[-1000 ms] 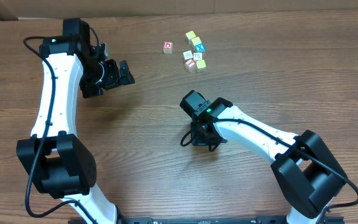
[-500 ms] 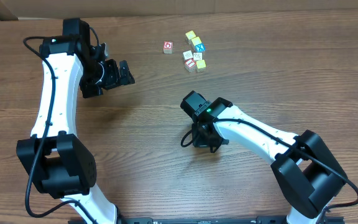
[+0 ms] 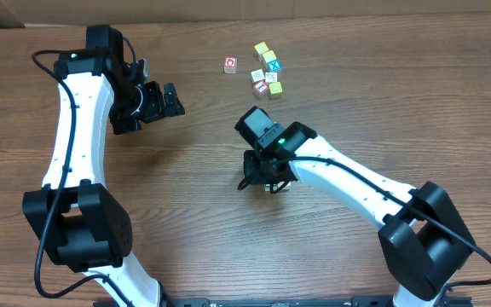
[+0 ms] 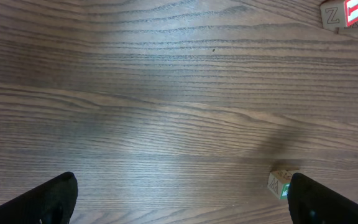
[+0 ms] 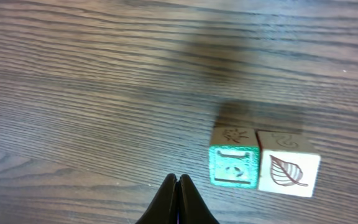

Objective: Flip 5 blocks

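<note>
Several small wooden blocks [image 3: 267,70] lie clustered at the far middle of the table, with one red-faced block [image 3: 230,65] apart on their left. My right gripper [image 3: 265,179] points down at mid-table, shut and empty. In the right wrist view its closed tips [image 5: 179,186] sit just left of a green-faced block [image 5: 234,165], without touching it. That block touches a leaf-printed block [image 5: 288,169]. My left gripper [image 3: 170,100] hovers at the far left, open and empty. A lone block [image 4: 280,185] lies beside its right finger [image 4: 322,202], and more blocks [image 4: 347,12] show at the top right.
The wood-grain table [image 3: 186,213] stretches bare between the arms and toward the front edge. The white left arm [image 3: 75,119] runs down the left side. The right arm [image 3: 356,188] crosses from the lower right to the middle.
My right arm has swung left and farther from the front edge, staying shut. The left arm and the far cluster of blocks have not moved.
</note>
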Tool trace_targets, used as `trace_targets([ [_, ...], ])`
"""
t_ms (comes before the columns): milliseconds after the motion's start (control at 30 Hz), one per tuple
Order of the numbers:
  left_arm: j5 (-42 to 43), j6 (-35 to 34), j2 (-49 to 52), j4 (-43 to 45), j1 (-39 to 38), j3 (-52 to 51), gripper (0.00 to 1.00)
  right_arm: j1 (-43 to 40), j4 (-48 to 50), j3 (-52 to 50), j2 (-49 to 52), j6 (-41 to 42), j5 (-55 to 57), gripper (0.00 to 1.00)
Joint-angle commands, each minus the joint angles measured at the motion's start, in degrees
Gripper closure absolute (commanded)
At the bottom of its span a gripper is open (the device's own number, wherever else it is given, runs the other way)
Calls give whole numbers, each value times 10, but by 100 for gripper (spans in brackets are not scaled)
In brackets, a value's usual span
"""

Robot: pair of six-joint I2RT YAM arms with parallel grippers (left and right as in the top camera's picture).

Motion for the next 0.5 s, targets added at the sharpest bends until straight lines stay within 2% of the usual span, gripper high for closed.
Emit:
trace_targets([
  [0,1,-6,0,0,0,15,0,31,9,11,-13,-2,43,96],
  [233,1,-6,0,0,0,15,0,79,33,11,13,-2,116,96],
  [467,1,-6,0,0,0,15,0,85,41,11,54,-2,181,96],
])
